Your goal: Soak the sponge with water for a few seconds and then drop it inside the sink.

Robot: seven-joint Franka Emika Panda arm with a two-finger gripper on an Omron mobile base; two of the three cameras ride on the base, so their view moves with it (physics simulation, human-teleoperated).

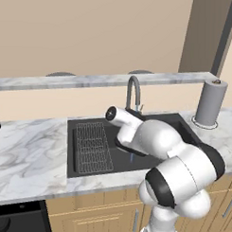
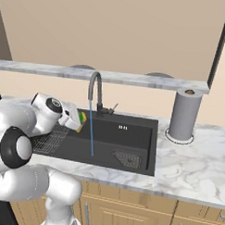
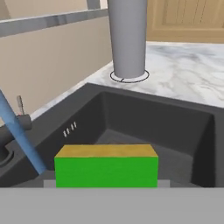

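My gripper is shut on the sponge, a small green block with a yellowish edge, and holds it above the left half of the sink. In the hand view the sponge sits crosswise at the bottom, over the dark basin. The water falls as a thin blue stream from the grey gooseneck faucet to the basin floor. It runs just beside the sponge, on its right in the right base view. In the hand view the water slants past the sponge's left end.
A wire grid rack lies in the sink's left part and a mesh drain in its front right. A grey paper towel roll stands on the marble counter right of the sink. A raised ledge runs behind the faucet.
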